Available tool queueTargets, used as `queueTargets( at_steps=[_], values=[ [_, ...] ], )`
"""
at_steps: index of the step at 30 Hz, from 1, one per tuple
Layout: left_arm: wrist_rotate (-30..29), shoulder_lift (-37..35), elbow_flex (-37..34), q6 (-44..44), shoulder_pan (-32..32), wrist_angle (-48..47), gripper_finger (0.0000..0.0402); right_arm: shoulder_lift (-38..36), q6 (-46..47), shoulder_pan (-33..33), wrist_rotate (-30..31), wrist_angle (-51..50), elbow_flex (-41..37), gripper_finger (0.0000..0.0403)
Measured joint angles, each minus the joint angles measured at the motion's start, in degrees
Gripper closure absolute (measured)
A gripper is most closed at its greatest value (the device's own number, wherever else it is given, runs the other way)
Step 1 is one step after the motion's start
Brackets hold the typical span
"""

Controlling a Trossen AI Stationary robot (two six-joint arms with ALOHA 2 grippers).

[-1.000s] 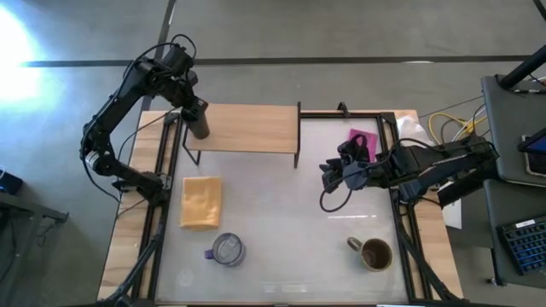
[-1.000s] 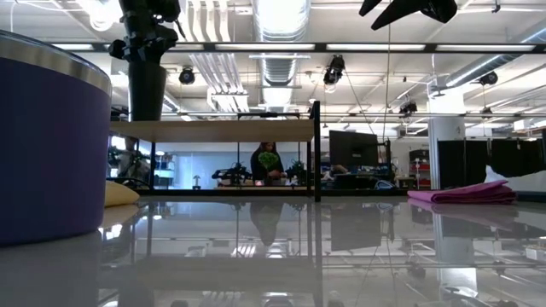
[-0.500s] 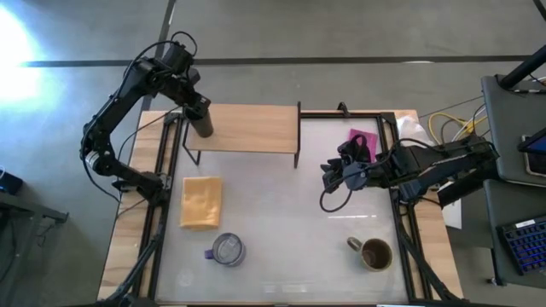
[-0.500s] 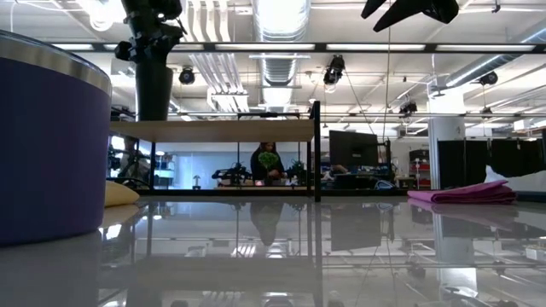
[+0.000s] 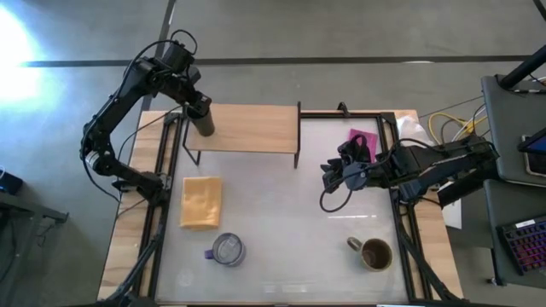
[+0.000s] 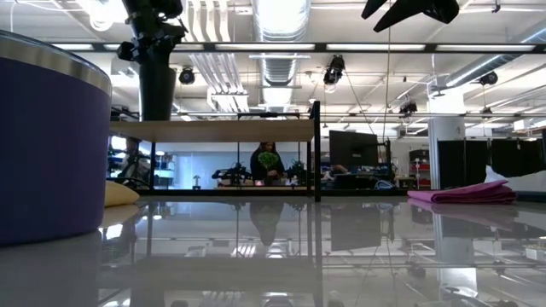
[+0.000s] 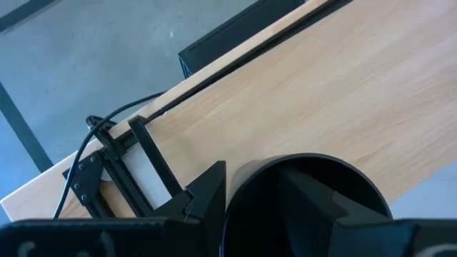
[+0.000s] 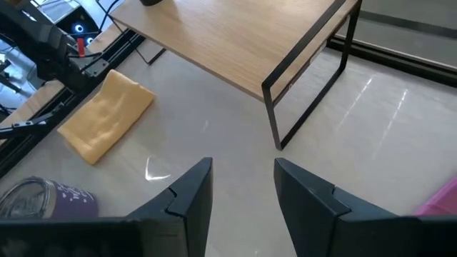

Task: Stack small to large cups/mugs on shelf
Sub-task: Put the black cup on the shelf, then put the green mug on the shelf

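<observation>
My left gripper (image 5: pixel 198 107) is shut on the small black cup (image 5: pixel 203 124) at the left end of the light-wood shelf (image 5: pixel 252 128). In the low view the cup (image 6: pixel 157 85) stands upright with its base at the shelf's top (image 6: pixel 213 130). The purple tumbler (image 5: pixel 227 250) stands on the table near the front left. The tan mug (image 5: pixel 374 253) stands near the front right. My right gripper (image 5: pixel 333 177) is open and empty, above the table right of the middle. My left gripper holds the black cup by its rim (image 7: pixel 246 187), with one finger (image 7: pixel 207 203) outside the wall and the other (image 7: pixel 321 203) inside the cup. The fingers come from above, pointing down. The cup is upright, its base at the shelf top; whether it rests there I cannot tell.
A folded yellow cloth (image 5: pixel 201 201) lies in front of the shelf's left end. A magenta cloth (image 5: pixel 364 143) lies at the far right. The shelf's black legs (image 8: pixel 275 118) stand on the white table top.
My left gripper has moved a little toward the table's right and far edge with the black cup, carrying it farther onto the shelf's left end. The cup stays upright.
</observation>
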Motion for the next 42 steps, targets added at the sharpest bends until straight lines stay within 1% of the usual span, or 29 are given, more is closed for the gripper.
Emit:
queueTargets(
  at_steps=[9, 13, 14, 23, 25, 28, 30, 33, 38, 42],
  values=[
    [-0.43, 0.00, 0.00, 0.04, 0.00, -1.16, 0.0295, 0.00, 0.00, 0.00, 0.00, 0.02, 0.00, 0.0259],
    [-5.08, 0.00, 0.02, 0.62, -0.07, -1.77, 0.0295, -0.01, 0.00, 0.00, 0.00, 0.01, 0.00, 0.0259],
    [-5.49, 0.00, 0.10, 0.71, -0.04, -1.73, 0.0295, 0.00, 0.00, 0.00, 0.00, 0.00, 0.00, 0.0259],
    [-5.67, -0.04, 0.28, 0.79, 0.00, -1.95, 0.0295, -0.02, 0.00, -0.01, 0.00, -0.03, 0.00, 0.0259],
    [-4.02, -0.06, 0.51, 0.74, 0.00, -2.63, 0.0295, -0.01, 0.00, 0.00, -0.02, -0.04, 0.00, 0.0259],
    [0.27, -0.38, 0.79, 0.63, -0.02, -3.42, 0.0295, -0.02, 0.74, -0.01, -0.35, -0.04, 0.00, 0.0259],
    [0.90, -0.91, 0.93, 0.59, -0.07, -3.47, 0.0295, -0.02, 1.05, 0.00, -0.48, -0.04, 0.00, 0.0259],
    [0.72, -2.00, 1.29, 0.57, -0.04, -3.47, 0.0295, -0.02, 1.05, 0.00, -0.48, -0.04, 0.00, 0.0259],
    [-3.68, -4.12, 1.70, 0.52, 0.00, -3.49, 0.0295, -0.02, 1.01, 0.00, -0.50, -0.04, 0.00, 0.0259],
    [-4.04, -6.70, 2.19, 0.31, 0.00, -3.45, 0.0295, -0.17, 0.77, 0.00, -0.52, -0.04, 0.00, 0.0259]
  ],
)
